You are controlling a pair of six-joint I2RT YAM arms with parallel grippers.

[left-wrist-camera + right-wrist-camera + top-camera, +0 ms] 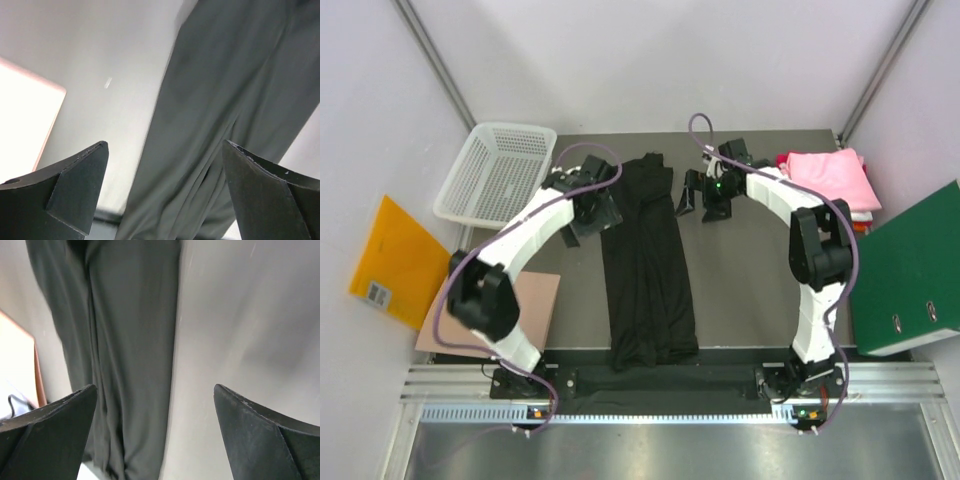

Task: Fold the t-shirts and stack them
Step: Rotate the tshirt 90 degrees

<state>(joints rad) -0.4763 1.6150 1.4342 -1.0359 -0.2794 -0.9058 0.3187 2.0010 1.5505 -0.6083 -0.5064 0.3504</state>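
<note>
A black t-shirt (646,265) lies folded into a long narrow strip down the middle of the table, reaching from the far side to the near edge; no lettering shows. It also shows in the left wrist view (225,110) and the right wrist view (125,340). My left gripper (592,212) is open and empty just left of the strip's far end. My right gripper (704,196) is open and empty just right of it. A stack of folded tees with a pink one (832,176) on top sits at the far right.
A white mesh basket (498,172) stands at the far left. A green folder (912,268) lies at the right edge. A brown board (530,310) lies near left and an orange envelope (400,258) off the table's left.
</note>
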